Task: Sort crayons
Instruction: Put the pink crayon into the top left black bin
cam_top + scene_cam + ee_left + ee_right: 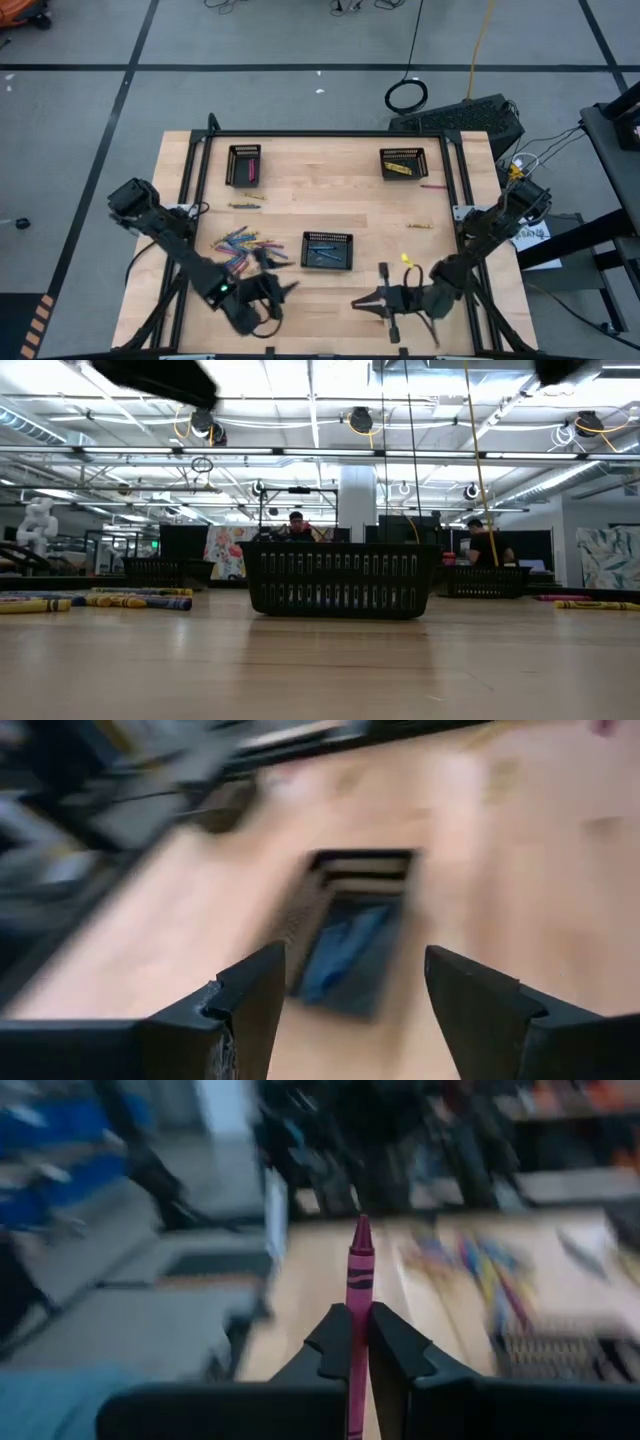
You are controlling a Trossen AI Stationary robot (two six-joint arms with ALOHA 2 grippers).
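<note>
Light wooden table [300, 215] with three black mesh trays [327, 250] and scattered crayons [238, 242].

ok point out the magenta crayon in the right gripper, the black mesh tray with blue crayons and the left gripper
magenta crayon [359, 1270], right wrist view, its paper-wrapped shaft above the fingers
black mesh tray with blue crayons [327, 238], high view, its rim
left gripper [350, 1005], left wrist view, midway between its open fingertips

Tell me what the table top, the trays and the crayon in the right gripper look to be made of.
Table top: pale wood with a matte finish, faint grain and plank lines.
Middle tray: black slotted or mesh walls, plastic or coated metal; cannot tell which.
Magenta crayon, clamped in the right gripper: likely wax in a paper wrapper, judging by the dark printed bands and the bare pointed tip.
</note>
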